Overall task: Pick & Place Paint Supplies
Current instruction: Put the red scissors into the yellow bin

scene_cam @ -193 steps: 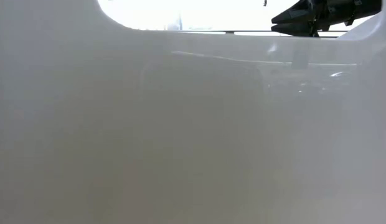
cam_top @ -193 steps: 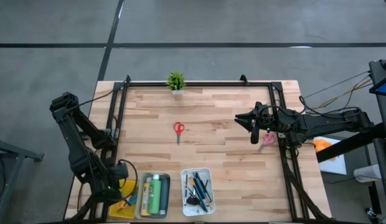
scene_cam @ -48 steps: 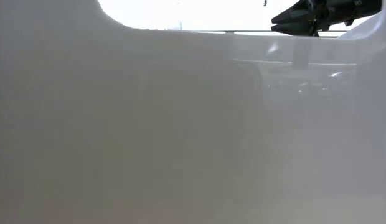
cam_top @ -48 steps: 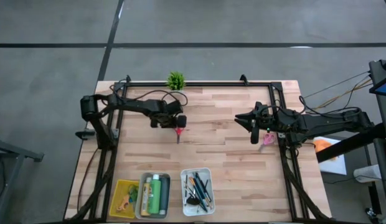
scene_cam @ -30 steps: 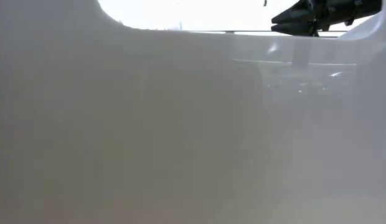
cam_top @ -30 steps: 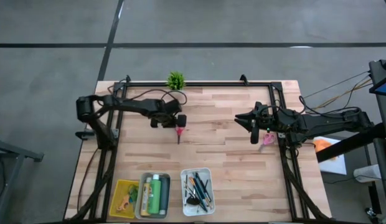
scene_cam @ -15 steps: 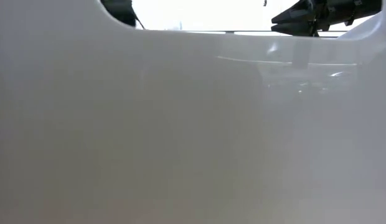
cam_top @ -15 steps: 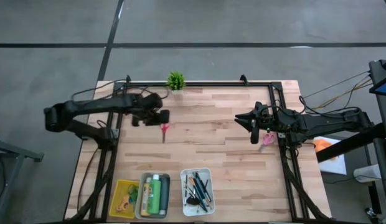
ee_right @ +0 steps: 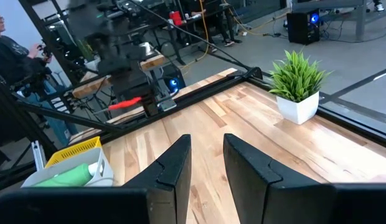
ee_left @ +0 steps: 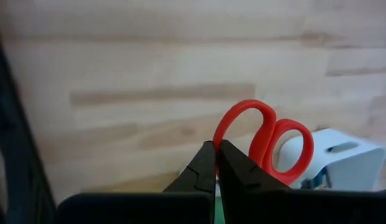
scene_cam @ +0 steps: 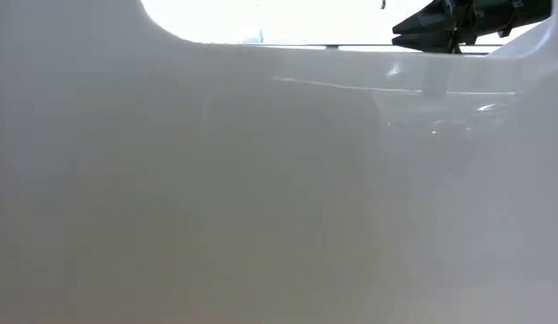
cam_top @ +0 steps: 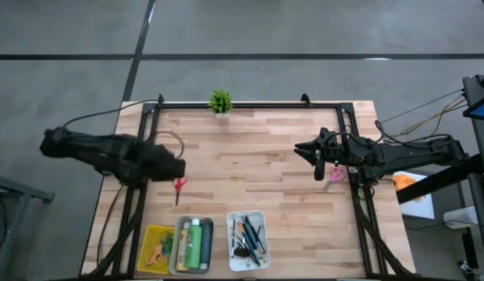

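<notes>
The red scissors point(cam_top: 179, 186) hang clamped in my left gripper point(cam_top: 170, 171), above the left part of the table point(cam_top: 273, 187), not far from the trays at the near edge. In my left wrist view my fingers point(ee_left: 238, 169) press together on the scissors point(ee_left: 263, 138) just below the two red loops, which stand out past the fingertips. Below and nearer the table's front edge sit the yellow tray point(cam_top: 148, 236), the grey tray point(cam_top: 178, 254) with a green bottle point(cam_top: 195, 243) in it, and the white tray point(cam_top: 261, 257) full of dark brushes point(cam_top: 248, 236). My right gripper point(cam_top: 318, 161) waits over the right side of the table, its fingers point(ee_right: 175, 165) parted with nothing between them; pink scissors point(cam_top: 336, 173) lie just beside it. A small potted plant point(cam_top: 220, 101) stands at the far edge.
</notes>
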Controlling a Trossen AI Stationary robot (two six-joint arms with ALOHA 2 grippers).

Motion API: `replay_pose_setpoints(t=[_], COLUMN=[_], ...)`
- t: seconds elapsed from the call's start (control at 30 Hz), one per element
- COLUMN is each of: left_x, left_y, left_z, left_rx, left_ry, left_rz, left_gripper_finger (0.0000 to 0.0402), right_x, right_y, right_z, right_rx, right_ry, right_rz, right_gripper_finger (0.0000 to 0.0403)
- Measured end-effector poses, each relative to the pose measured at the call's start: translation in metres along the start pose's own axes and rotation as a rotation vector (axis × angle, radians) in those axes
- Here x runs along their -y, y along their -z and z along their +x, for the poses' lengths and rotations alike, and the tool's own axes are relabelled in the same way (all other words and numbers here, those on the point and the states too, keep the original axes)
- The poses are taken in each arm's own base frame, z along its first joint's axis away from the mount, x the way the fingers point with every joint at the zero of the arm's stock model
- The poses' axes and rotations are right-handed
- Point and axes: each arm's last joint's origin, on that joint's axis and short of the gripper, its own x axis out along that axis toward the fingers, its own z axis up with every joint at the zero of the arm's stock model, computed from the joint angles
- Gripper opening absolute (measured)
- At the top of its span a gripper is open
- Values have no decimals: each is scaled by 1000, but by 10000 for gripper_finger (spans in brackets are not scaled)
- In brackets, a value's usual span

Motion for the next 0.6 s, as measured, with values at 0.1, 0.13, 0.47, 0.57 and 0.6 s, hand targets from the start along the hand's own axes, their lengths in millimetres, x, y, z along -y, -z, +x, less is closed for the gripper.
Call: replay_pose_setpoints(t=[0.1,0.13,0.47,0.57,0.6], left_x=[-8,-11,-51,-61,-63], left_y=[22,29,90,107,112], left_z=[-1,-1,-7,-3,-2], left_rx=[1,-3,-34,-33,-39], left_ry=[-19,-23,-13,-35,-38], left_rz=[-11,-14,-76,-80,-68], left_gripper_finger=[1,1,1,1,1], right_x=[0,0,0,0,0], right_y=[0,0,0,0,0], right_z=[0,0,0,0,0], right_rx=[0,0,0,0,0], right_ry=[0,0,0,0,0], right_rz=[0,0,0,0,0], right_gripper_finger=[93,93,93,93,93])
